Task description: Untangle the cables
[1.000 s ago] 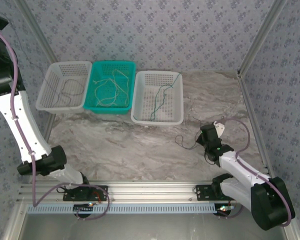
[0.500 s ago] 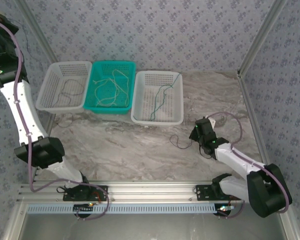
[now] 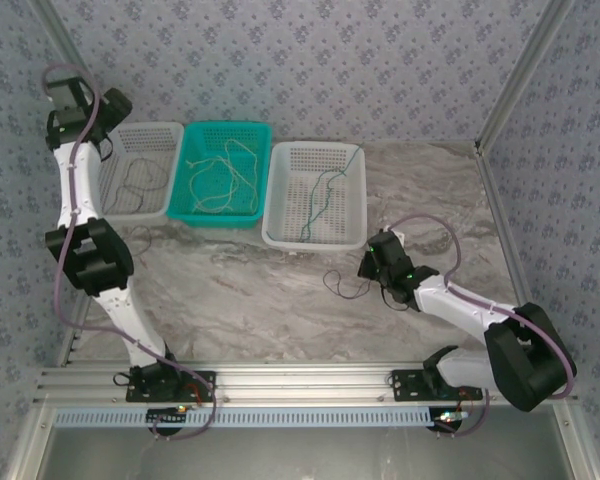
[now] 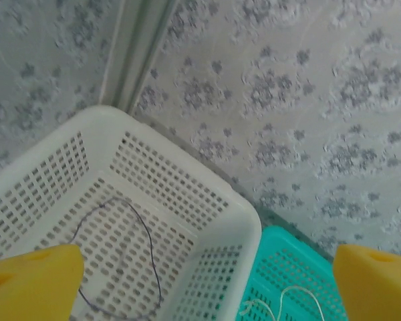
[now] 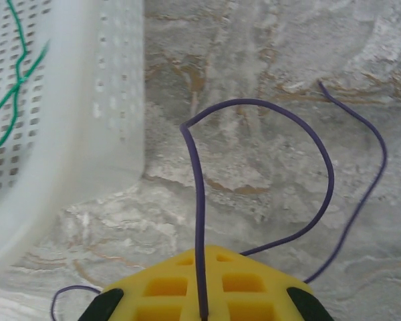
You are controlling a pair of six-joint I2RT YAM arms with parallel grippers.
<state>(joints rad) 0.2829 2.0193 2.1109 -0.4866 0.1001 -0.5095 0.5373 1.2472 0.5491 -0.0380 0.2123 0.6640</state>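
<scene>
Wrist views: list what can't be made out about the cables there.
Right wrist: the purple cable vanishes between the right gripper's shut fingers; the stretch beyond is hidden.
Right wrist: the green cable is cut off by the left edge.
Left wrist: the dark cable in the white basket runs off the bottom edge.

Far on the table (image 3: pixel 240 290), left basket (image 3: pixel 150 127), middle basket (image 3: pixel 225 125) and right basket (image 3: pixel 315 243) adjoin, holding cables (image 5: pixel 17 81); a loose cable (image 5: pixel 199 200) lies nearer.

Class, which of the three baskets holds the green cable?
The right-end white basket; the teal middle basket holds cream cables, the left white basket a dark cable.
</scene>
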